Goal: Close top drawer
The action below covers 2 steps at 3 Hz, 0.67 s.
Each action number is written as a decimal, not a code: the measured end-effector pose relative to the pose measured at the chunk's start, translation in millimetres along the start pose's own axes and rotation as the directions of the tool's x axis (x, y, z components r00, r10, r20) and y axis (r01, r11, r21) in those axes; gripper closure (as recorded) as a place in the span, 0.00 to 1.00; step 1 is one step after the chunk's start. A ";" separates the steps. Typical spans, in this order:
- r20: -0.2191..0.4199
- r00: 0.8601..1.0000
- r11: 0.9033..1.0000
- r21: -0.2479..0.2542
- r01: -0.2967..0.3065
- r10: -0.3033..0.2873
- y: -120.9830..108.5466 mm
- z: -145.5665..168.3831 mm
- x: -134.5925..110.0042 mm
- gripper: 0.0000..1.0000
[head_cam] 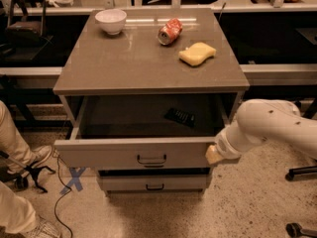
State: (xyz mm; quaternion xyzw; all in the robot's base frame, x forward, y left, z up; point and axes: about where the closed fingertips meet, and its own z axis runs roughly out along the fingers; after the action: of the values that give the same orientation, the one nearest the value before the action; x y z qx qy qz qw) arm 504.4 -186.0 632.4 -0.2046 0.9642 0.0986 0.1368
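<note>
The top drawer [109, 152] stands pulled out of the grey-beige cabinet, with a small dark loop handle [151, 159] at the centre of its flat front. A dark flat object [180, 116] lies inside it at the back right. My gripper [214, 154] is at the right end of the drawer's front panel, at the end of my white arm [267, 125], touching or nearly touching the panel.
On the cabinet top [114, 63] are a white bowl [110, 21], a red can on its side [170, 31] and a yellow sponge [197, 53]. A lower drawer [154, 183] is slightly out. A person's legs and shoes [20, 157] are at the left. Chair wheels [296, 227] are at the right.
</note>
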 end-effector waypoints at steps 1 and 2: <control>0.020 1.000 1.000 0.002 -0.001 0.001 -6.0 4.1 -12.1 1.00; 0.055 0.998 1.000 0.004 -0.001 0.001 -16.6 13.6 -44.4 1.00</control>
State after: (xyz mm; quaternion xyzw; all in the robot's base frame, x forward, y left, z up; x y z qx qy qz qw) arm 553.5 -181.2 630.9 -0.2012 0.9604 0.1024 0.1635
